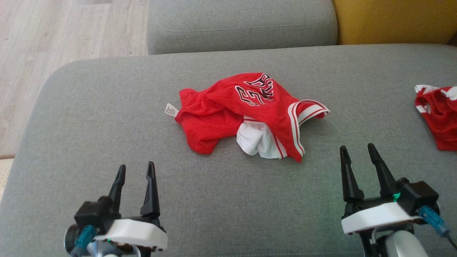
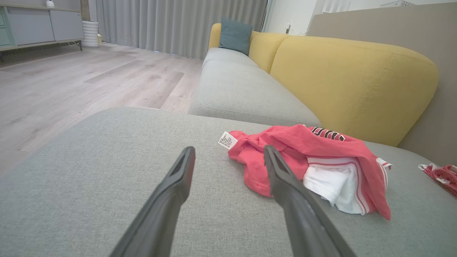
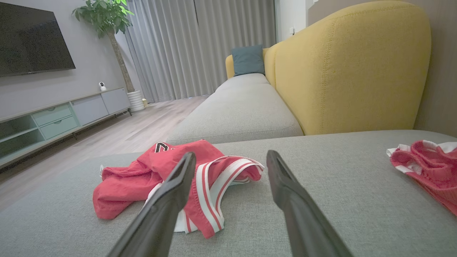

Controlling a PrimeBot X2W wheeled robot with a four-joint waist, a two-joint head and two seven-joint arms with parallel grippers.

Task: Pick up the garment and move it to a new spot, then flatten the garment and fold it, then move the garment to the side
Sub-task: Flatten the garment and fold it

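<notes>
The red garment (image 1: 246, 114) is lying in a crumpled heap near the middle of the big gray cushion (image 1: 107, 125). Its white inside is peeking out at the near edge, and black and white letters are showing on top. A small white tag (image 1: 171, 109) is sticking out on its left side.

The left pincer (image 1: 136, 164) is hovering over the near part of the cushion, left of the garment and apart from it. Its two dark fingers are standing spread wide and holding nothing. The right pincer (image 1: 357, 146) is hovering to the right of the garment, also apart from it, with fingers spread wide and gripping nothing. Bare gray cloth is lying between each pincer and the garment.

A second red and white piece of clothing (image 1: 437, 114) is sitting at the far right edge of the cushion, well apart from the garment and nearer the right pincer. Behind the cushion another gray seat (image 1: 242, 25) is stretching away, with a yellow backrest (image 1: 392, 21) beside it. A blue-green pillow (image 2: 235, 35) is leaning at the far end of that seat. A pale wooden floor (image 1: 53, 53) is lying to the left. Gray curtains (image 3: 178, 53) are hanging at the far side of the room, and a leafy plant (image 3: 103, 14) is standing by a low cabinet (image 3: 53, 117).
</notes>
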